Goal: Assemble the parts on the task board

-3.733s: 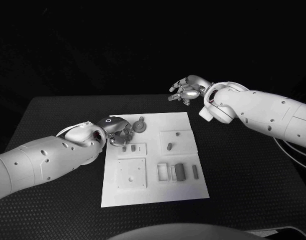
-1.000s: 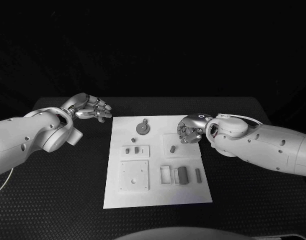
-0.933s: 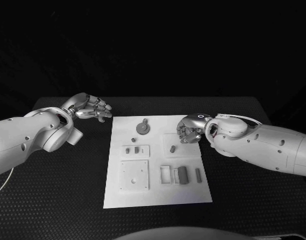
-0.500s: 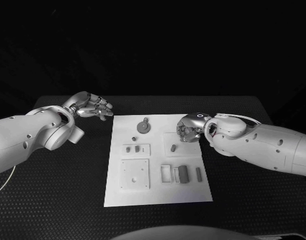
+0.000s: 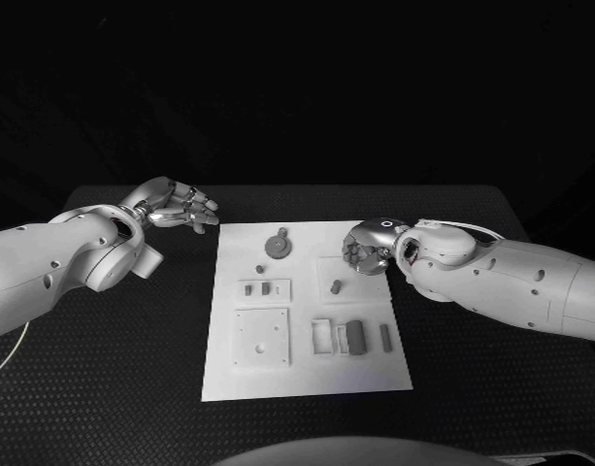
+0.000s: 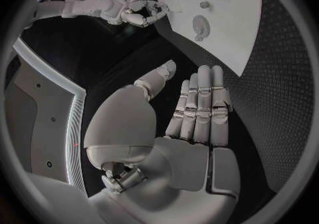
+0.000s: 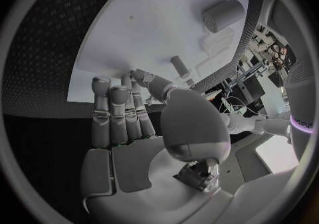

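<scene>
Task board [image 5: 307, 379] is lying mid-table, small parts [image 5: 353, 336] sitting on it. Versus 3.7 s ago: left hand [image 5: 174, 207] is now hanging off the board's far left corner, fingers loosely spread, holding nothing. Right hand [image 5: 369, 247] is now sitting over the board's right edge, fingers extended side by side, tips at the board surface near a small peg [image 5: 335, 286]; whether they're touching it, cannot tell.
</scene>
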`<move>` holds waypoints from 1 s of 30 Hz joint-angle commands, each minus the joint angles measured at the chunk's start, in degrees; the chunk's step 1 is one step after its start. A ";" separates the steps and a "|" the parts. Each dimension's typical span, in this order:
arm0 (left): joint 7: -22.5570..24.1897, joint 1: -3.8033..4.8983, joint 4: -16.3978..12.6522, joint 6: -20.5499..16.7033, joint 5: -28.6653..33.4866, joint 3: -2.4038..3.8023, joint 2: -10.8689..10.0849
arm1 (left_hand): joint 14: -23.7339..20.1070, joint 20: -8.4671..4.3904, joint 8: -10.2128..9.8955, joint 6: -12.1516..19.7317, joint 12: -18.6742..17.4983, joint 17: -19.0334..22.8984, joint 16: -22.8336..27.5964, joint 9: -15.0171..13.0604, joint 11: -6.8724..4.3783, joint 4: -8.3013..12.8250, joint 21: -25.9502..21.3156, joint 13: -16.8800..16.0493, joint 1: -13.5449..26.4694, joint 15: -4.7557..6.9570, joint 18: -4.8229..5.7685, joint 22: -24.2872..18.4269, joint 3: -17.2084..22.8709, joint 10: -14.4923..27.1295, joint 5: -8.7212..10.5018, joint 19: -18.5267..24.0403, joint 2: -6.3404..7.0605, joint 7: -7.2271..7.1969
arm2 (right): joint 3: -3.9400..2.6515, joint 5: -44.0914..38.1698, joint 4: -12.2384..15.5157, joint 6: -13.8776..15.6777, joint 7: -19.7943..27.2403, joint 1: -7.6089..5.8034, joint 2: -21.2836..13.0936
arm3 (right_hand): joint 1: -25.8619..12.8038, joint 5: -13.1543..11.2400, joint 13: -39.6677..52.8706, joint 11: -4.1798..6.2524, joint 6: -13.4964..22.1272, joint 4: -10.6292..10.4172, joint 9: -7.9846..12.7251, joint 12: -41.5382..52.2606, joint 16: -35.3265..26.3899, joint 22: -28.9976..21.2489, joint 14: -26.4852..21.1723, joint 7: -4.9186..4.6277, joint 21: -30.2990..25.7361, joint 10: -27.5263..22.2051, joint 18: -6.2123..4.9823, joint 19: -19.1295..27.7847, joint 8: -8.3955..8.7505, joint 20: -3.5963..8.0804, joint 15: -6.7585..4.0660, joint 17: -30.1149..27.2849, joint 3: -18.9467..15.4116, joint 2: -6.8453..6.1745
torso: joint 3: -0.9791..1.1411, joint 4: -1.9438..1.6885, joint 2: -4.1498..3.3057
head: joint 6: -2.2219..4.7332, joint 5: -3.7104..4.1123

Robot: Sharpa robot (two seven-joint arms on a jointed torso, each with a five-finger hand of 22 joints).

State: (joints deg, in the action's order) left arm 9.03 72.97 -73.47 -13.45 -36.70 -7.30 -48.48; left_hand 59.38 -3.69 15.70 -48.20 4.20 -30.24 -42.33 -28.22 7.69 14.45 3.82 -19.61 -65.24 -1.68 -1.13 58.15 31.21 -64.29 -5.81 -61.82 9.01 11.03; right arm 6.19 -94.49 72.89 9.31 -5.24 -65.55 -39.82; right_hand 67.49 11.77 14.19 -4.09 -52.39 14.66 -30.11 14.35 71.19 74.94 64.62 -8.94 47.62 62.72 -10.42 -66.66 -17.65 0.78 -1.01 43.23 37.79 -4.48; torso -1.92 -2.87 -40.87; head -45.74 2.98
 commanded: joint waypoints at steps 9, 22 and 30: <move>0.02 0.06 -0.06 0.90 0.51 0.03 0.16 | -0.24 -0.03 -0.03 0.48 -0.31 -0.25 0.38 0.10 -0.03 0.03 -0.03 -0.10 0.73 -0.13 0.05 -0.21 -0.37 0.53 0.20 0.30 0.08 -0.01 | 0.13 -1.46 0.02 -0.65 0.17 0.33 0.36 | -0.52 -0.04 -0.06 -1.07 -0.62 0.19 0.06 -0.63 -0.29 0.91 0.51 0.12 -0.09 2.78 -4.58 -0.53 0.29 0.11 -0.19 0.10 1.06 -0.58 | -0.02 0.00 0.01 | -0.12 0.11; -0.08 0.06 -0.05 1.01 0.51 0.03 0.17 | -0.21 -0.05 -0.08 0.70 -0.31 -0.49 0.52 0.14 0.01 -0.02 0.00 -0.12 0.72 -0.14 0.06 -0.36 -0.44 0.70 0.22 0.28 0.12 0.07 | 0.52 -1.95 0.03 0.61 -0.54 0.39 0.62 | -2.41 -0.11 -0.12 -1.41 0.45 -0.02 0.36 -2.45 -0.55 0.87 0.27 -0.37 -0.38 2.50 -4.58 -0.67 1.00 0.13 0.12 0.34 1.01 -4.46 | 0.00 0.02 0.03 | -0.25 0.06; -0.12 0.06 -0.03 1.06 0.51 0.03 0.12 | -0.19 -0.06 -0.08 0.76 -0.30 -0.58 0.56 0.15 0.01 -0.03 0.01 -0.12 0.71 -0.14 0.06 -0.41 -0.46 0.74 0.23 0.27 0.14 0.09 | 0.77 -2.34 -0.04 1.40 -0.75 0.42 0.73 | -2.58 -0.11 0.02 -1.47 0.77 -0.67 0.39 -3.03 -0.62 0.83 0.01 -0.49 -0.63 2.54 -4.58 -0.62 1.14 0.13 0.17 0.49 1.24 -5.91 | 0.01 0.02 0.00 | -0.31 0.11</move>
State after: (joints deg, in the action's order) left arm 8.66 72.97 -73.43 -13.09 -36.64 -7.30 -48.44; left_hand 59.38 -3.68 15.70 -47.78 4.20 -30.73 -42.11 -28.14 7.67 14.45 3.82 -19.65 -65.01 -1.68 -0.88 57.82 31.21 -63.87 -5.81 -61.83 9.24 11.04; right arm 6.74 -96.05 72.76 11.02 -6.07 -65.48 -39.27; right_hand 64.87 11.77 14.24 -4.90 -52.30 14.37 -29.79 11.48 70.86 74.92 65.10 -9.14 47.34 65.15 -10.18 -67.16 -16.68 0.70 -0.90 43.67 39.13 -9.97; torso -1.92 -2.85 -40.84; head -46.05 3.05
